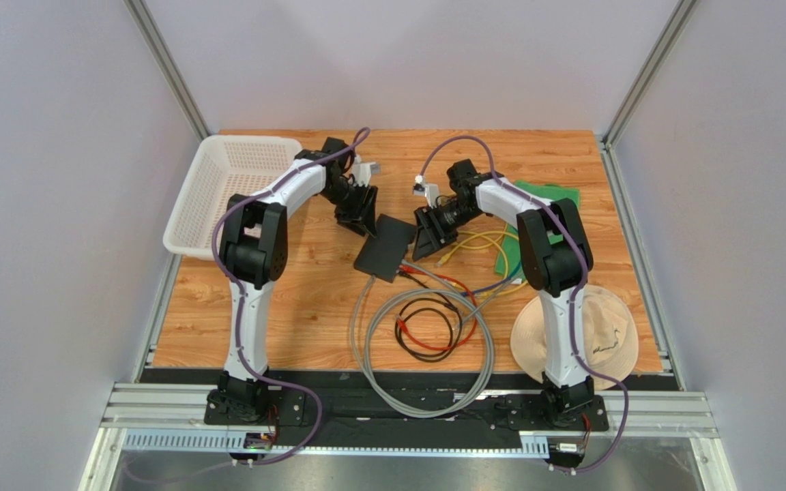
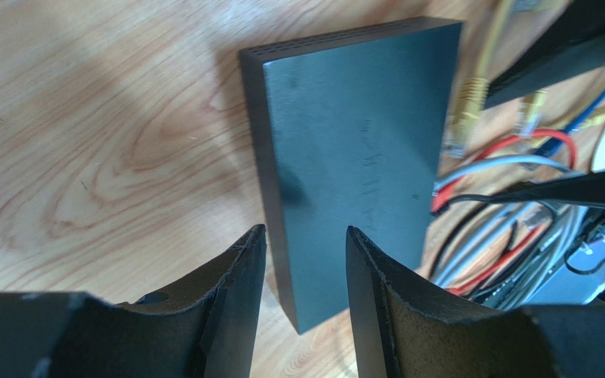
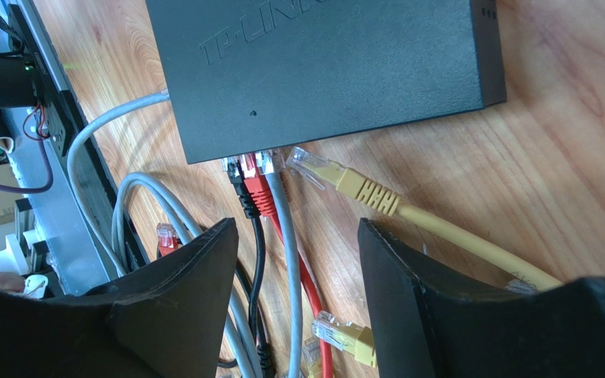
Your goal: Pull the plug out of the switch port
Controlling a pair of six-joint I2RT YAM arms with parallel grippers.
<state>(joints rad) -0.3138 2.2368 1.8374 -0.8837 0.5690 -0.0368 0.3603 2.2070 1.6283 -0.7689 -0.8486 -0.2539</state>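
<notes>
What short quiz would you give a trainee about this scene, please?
1. True or false: the left hand and the right hand are both shut.
2. Which plug in the switch sits between the black plug and the grey plug? A red, B blue, C green.
3. Fill in: the hat lies beside the ___ arm's base.
Key: 1 false; 2 A, the red plug; 3 right.

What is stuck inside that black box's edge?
The switch holds a black plug, a red plug and a grey plug. A yellow plug lies just outside, apparently loose. The port openings hide under its top.
</notes>
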